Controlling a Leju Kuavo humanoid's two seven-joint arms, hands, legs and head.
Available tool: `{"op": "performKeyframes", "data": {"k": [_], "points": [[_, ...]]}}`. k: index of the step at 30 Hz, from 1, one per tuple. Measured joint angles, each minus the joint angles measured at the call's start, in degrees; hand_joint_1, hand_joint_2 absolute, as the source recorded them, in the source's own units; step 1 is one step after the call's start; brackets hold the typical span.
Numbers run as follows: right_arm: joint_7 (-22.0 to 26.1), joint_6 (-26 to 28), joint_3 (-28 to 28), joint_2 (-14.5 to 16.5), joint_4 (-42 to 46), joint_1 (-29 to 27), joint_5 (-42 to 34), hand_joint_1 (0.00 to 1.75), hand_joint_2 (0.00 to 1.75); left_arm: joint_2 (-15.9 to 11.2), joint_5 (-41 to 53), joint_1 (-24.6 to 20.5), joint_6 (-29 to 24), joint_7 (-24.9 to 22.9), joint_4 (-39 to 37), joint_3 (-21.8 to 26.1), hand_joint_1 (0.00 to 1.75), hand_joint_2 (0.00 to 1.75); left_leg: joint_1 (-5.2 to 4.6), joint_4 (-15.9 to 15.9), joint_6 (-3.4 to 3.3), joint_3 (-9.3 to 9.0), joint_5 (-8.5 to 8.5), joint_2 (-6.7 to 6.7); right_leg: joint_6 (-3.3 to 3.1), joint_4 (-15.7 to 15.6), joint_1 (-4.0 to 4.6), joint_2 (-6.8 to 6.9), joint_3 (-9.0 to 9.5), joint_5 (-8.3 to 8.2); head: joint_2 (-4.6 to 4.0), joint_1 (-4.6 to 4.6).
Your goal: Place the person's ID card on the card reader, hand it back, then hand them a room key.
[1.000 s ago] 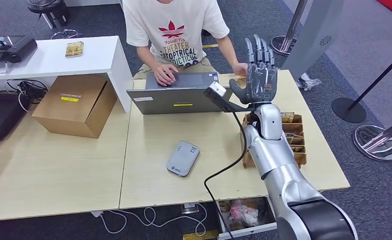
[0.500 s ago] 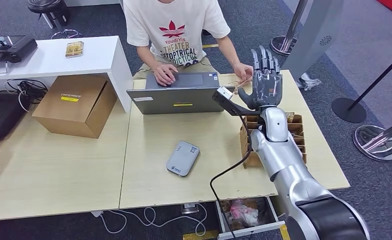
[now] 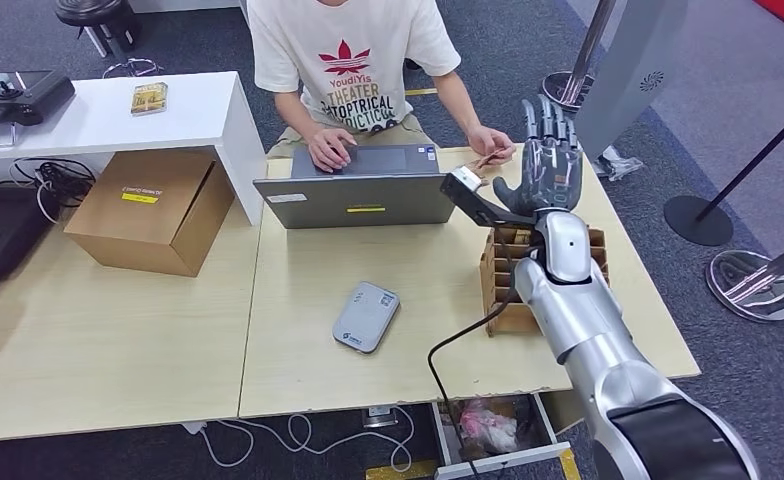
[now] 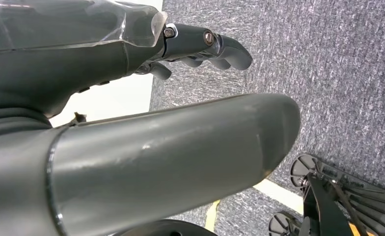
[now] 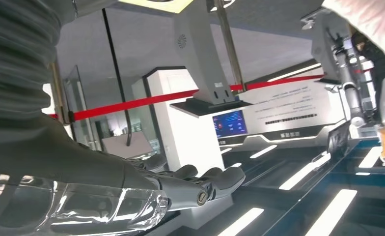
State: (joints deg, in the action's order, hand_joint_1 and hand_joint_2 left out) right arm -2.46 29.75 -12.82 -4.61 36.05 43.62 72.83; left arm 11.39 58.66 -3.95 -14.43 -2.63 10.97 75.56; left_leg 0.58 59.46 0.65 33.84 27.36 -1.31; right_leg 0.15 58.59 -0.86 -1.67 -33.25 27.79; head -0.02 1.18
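We see the right hand (image 3: 545, 160) raised above the far right part of the table (image 3: 298, 370), its back toward the camera, fingers spread and pointing up, holding nothing. It hovers just in front of the person's hand (image 3: 490, 141), which rests at the table's far edge. A thin tan thing shows between that hand's fingers; we cannot tell whether it is the ID card, nor which way it points.

The card reader (image 3: 365, 316), a pale grey rounded slab, lies flat mid-table, well apart from the right hand, its long axis tilted from near-left toward far-right. Nothing rests on it.

A brown slotted card holder (image 3: 498, 285) stands under the right forearm. A grey laptop (image 3: 358, 195) sits before the person.

The left hand (image 4: 195, 46) hangs over grey carpet, fingers loosely curled, nothing in them.
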Motion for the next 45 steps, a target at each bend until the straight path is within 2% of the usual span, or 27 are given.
{"op": "performKeyframes", "data": {"k": [4,20,38,45], "points": [[-1.3,-1.9,-0.7,-1.6,2.4,-0.2,0.5,0.00,1.75,0.0,0.1,0.0,0.1,-0.6,0.0,0.0,0.00,0.00,0.00,0.0,0.00,0.00,0.00,0.02,0.00,0.0,0.00,-0.02,0.00,0.00,0.00,0.00],[-3.4,-15.8,-2.2,-5.8,6.3,0.4,-0.2,0.00,1.75,0.0,0.4,0.1,0.7,-0.7,0.0,0.0,0.00,0.00,-0.01,0.0,-0.01,0.02,0.00,0.00,0.03,0.0,-0.01,0.00,0.00,-0.02,0.00,0.00],[-4.3,-24.9,-5.5,-10.6,7.9,1.9,-3.2,0.00,1.75,0.0,0.0,0.2,0.9,-0.9,0.0,0.0,0.00,0.00,-0.02,0.0,-0.01,0.03,0.00,-0.01,0.05,0.0,-0.02,0.00,0.00,-0.04,0.00,0.00],[-4.2,-27.1,-6.9,-11.3,7.9,1.9,-4.6,0.00,1.75,0.0,-0.2,0.2,1.3,-0.7,0.0,0.0,0.00,0.00,-0.01,0.0,-0.01,0.03,0.00,0.00,0.05,0.0,-0.01,0.00,0.00,-0.04,0.00,-0.01]]}}
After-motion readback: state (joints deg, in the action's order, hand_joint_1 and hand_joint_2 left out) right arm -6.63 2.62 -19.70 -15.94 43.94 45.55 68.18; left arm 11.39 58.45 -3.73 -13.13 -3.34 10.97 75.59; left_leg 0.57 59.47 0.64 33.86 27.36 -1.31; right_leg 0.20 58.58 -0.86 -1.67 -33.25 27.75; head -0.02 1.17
